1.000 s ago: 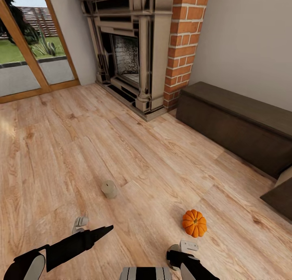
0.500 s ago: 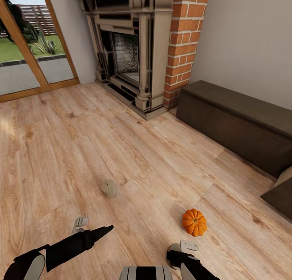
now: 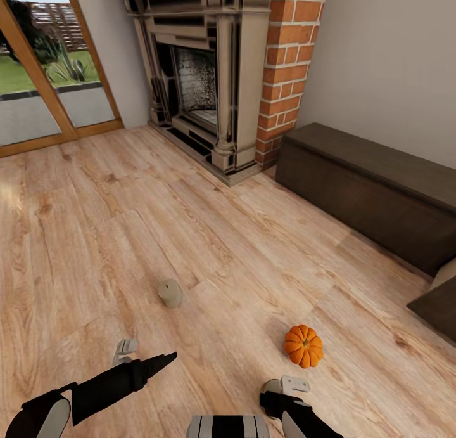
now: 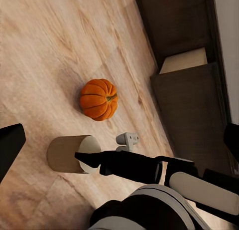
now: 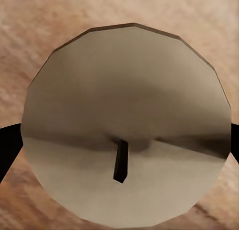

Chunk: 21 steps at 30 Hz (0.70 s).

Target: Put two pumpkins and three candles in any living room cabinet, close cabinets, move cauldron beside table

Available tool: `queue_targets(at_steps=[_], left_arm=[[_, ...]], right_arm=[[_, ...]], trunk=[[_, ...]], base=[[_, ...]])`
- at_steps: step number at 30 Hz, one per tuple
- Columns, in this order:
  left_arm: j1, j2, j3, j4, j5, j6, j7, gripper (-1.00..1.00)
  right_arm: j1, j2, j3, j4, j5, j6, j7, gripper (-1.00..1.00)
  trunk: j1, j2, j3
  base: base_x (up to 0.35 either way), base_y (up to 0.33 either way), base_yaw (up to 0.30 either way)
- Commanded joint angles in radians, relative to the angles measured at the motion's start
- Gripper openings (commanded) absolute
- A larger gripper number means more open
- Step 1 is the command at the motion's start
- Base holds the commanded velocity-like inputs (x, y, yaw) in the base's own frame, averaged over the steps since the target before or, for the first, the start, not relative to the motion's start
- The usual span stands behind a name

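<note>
Candle (image 5: 124, 125) is between the dark fingers (image 5: 6, 145) of the right tool (image 3: 285, 385), wick end turned to the wrist camera. Left tool (image 3: 125, 349) is held wide, with nothing in it. Pumpkin (image 3: 303, 346) is seen on the floor (image 3: 240, 248) just beside the right tool, second candle (image 3: 170, 293) upright farther off. Cabinet (image 3: 373, 191) is set along the wall, one drawer (image 3: 437, 302) pulled out.

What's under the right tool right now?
A candle is right below the right tool, its top face and wick toward the wrist camera, with wooden floor around it. The candle's sides and base are covered by its own top, so grip contact cannot be told.
</note>
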Motion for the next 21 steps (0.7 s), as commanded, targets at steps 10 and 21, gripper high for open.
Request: queue_targets(at_steps=[10, 21], left_arm=[[0.0, 0.0, 0.001, 0.0, 0.002, 0.005, -0.002, 1.0], [0.0, 0.0, 0.001, 0.0, 0.002, 0.005, -0.002, 1.0]], right_arm=[[0.0, -0.001, 0.006, -0.002, -0.009, 0.005, -0.009, 1.0], [0.0, 0.0, 0.009, -0.002, -0.008, 0.005, -0.012, -1.0]], trunk=[[0.0, 0.0, -0.001], [0.0, 0.0, -0.001]], base=[[0.0, 0.0, 0.0], [0.0, 0.0, 0.0]])
